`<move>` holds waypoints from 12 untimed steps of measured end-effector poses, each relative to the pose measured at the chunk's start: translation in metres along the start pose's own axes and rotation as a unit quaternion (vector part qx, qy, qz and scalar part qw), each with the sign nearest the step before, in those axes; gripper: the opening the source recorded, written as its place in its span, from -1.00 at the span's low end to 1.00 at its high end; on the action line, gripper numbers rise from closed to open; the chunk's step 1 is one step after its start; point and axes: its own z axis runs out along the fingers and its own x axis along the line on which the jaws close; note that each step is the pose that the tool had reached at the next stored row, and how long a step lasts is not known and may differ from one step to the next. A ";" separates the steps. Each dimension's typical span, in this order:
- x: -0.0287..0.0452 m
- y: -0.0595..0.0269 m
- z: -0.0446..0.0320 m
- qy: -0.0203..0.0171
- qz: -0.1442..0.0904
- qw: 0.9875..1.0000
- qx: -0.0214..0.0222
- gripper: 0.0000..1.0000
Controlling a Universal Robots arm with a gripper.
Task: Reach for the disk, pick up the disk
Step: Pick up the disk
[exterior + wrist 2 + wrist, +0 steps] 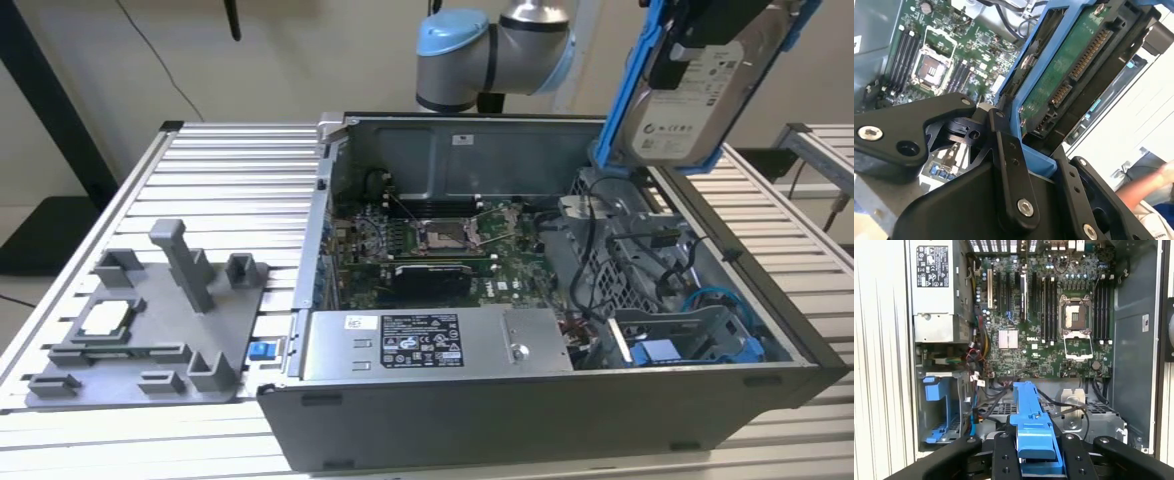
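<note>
The disk [687,105] hangs high above the open computer case's far right corner, tilted, with its white label facing the exterior view and a bright blue bracket around it. My gripper [718,28] is shut on its upper end. In the second wrist view the disk [1066,75] shows its green circuit-board side inside the blue frame, with the gripper [1040,155] clamping it between black fingers [1010,170]. In the first wrist view the disk's blue bracket edge [1030,427] sits between the fingers [1004,457] of the gripper [1036,452], well above the case.
The open computer case [534,420] lies on a slatted metal table [214,170], with its motherboard [427,240], power supply [427,345] and an empty blue caddy [694,345] inside. A grey fixture [160,320] stands at the exterior view's left. A person's arm [1149,185] is nearby.
</note>
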 end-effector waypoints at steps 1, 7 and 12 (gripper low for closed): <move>0.0021 -0.0002 0.0000 0.000 0.000 1.000 0.000 -1.00; 0.0144 -0.0010 0.0001 0.000 0.000 1.000 0.000 -1.00; 0.0224 -0.0014 0.0004 0.000 0.000 1.000 -0.001 -1.00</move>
